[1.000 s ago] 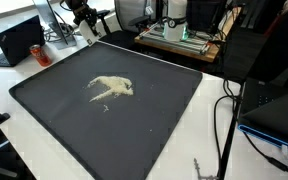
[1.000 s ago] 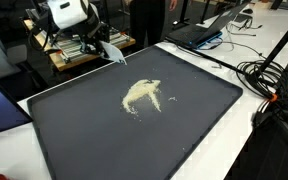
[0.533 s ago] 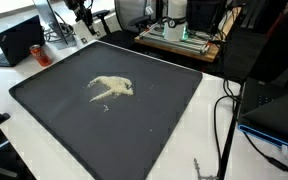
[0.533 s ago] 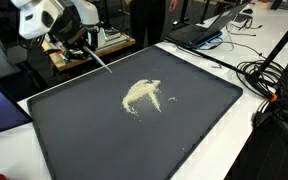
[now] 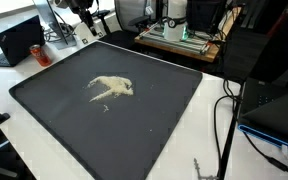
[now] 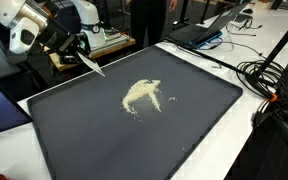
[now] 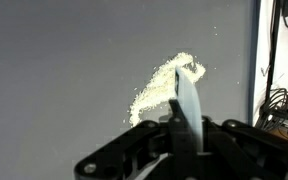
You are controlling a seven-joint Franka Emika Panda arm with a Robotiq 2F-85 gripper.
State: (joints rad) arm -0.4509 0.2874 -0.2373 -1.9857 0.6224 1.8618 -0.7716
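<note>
**A:** What has the gripper [image 6: 74,48] got?

**B:** Its 2 fingers are clenched on the upper end of a thin pale blade [image 6: 93,66], some sort of scraper. Holding it by the top leaves the whole lower edge free, and the tip slants down toward the black mat [image 6: 189,125].

**A:** Is it on the mat?

**B:** The tip is just over the mat's rim. I can't tell whether it touches. In the wrist view the blade sticks straight out from between the fingers and points toward the 1 pile of pale powder [image 7: 162,88].

**A:** And the powder itself?

**B:** It sits near the middle of the mat in both exterior views, well apart from the blade, in a loose heap with a few stray crumbs at its edge.

**A:** Anything in the way?

**B:** Not between them, just bare mat. Off the mat there is an open laptop [image 5: 17,40] with a red can [image 5: 39,52] beside it, and tangled black cables [image 6: 269,78] along another side.
</note>
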